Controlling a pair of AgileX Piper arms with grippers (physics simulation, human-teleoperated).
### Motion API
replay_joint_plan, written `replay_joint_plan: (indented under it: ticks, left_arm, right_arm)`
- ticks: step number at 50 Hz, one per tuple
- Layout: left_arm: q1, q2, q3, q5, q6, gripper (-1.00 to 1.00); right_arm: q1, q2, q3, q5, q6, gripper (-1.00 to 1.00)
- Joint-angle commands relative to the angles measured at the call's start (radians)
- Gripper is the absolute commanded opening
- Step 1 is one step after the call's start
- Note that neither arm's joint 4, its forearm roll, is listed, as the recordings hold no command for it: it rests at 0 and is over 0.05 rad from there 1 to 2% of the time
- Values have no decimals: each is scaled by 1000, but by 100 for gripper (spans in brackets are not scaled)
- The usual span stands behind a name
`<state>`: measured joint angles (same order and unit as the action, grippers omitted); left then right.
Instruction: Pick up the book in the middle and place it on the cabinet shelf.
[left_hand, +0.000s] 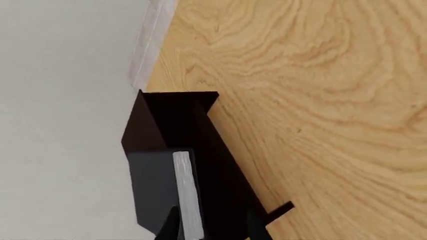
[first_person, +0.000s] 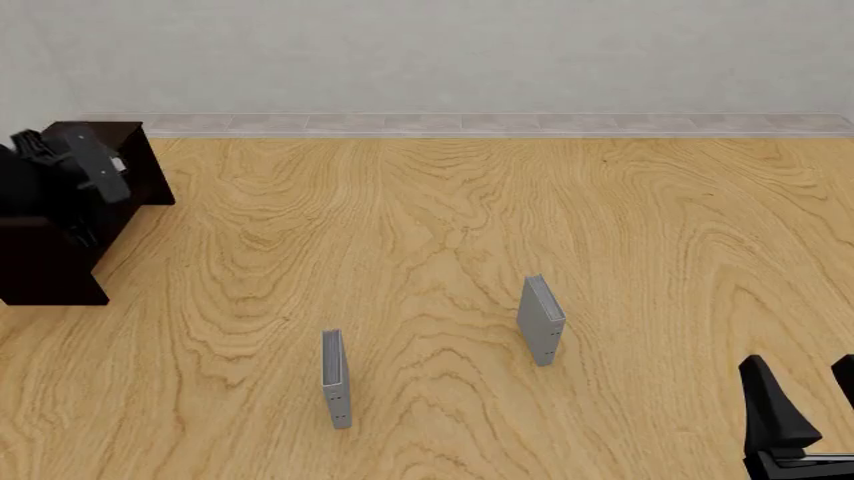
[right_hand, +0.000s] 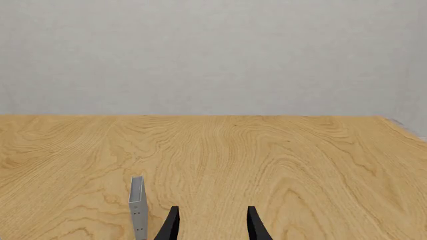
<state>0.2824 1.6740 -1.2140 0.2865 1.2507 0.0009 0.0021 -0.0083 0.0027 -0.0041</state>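
- The placing step is in hand: the left gripper (left_hand: 212, 231) has let go of the book (left_hand: 163, 192) at the cabinet shelf (left_hand: 180, 117), at the table's far left edge in the front view; only drawing the arm back seems left to do.
- The left fingers stand either side of the book's near end, spread open, not clamped on it; the wrist view shows the book lying against the cabinet's dark slabs, though whether it rests fully on the shelf cannot be told.
- The next move, by this reading, calls for drawing straight back, so the book is not dragged off.
- The book shows a black hardcover and a white page edge, thick and rigid; in the front view the left arm hides it.
- The right gripper (right_hand: 212, 226) hangs idle at the near right, fingers apart and empty.
- Two thin grey books, one left (first_person: 335, 378) and one right (first_person: 541, 320), stand upright and well apart on the wooden table (first_person: 441, 220).
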Motion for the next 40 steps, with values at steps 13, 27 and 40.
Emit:
replay_joint_plan:
  ticks: [13, 27, 40]
  left_arm:
    - [-61, -178, 2, 107, -158, 100]
    - [-171, -389, -9, 199, -400, 100]
    - [-284, -702, 117, 303, -716, 100]
  right_arm:
    - [0, 0, -1, 1, 0, 100]
    - [0, 0, 3, -3, 0, 100]
    - [-1, 0, -6, 12, 6, 100]
